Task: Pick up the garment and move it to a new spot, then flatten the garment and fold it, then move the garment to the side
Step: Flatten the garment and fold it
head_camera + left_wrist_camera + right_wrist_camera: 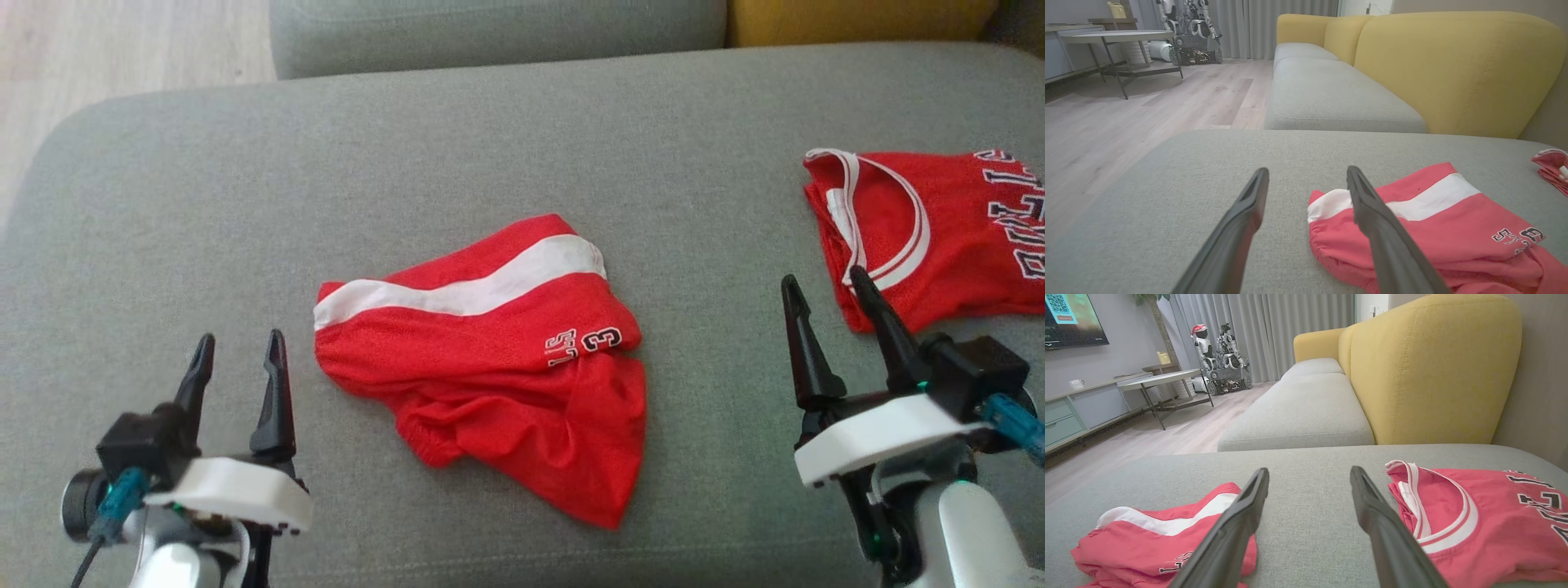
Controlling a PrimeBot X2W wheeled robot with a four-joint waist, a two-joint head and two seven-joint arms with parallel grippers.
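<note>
Head view: I have the red shorts (482,359) lying rumpled in the middle of the grey sofa cushion (490,139), white stripe (465,290) towards the far side, the near part bunched into folds. The left jaws sit just beside the shorts' left edge, spread wide with nothing in them. The right jaws, well off to the right, are spread and empty too, close to a red jersey (922,237).

Left wrist view: the two fingers (1237,228) stand apart, and one crosses the striped corner of the shorts – touching or not, I cannot tell.

Right wrist view: bare cushion lies between the fingers, shorts at lower left, jersey at lower right.

I judge the shorts light, thin and floppy – they will sag and drag. I would pinch the two ends of the striped edge, one per arm.
</note>
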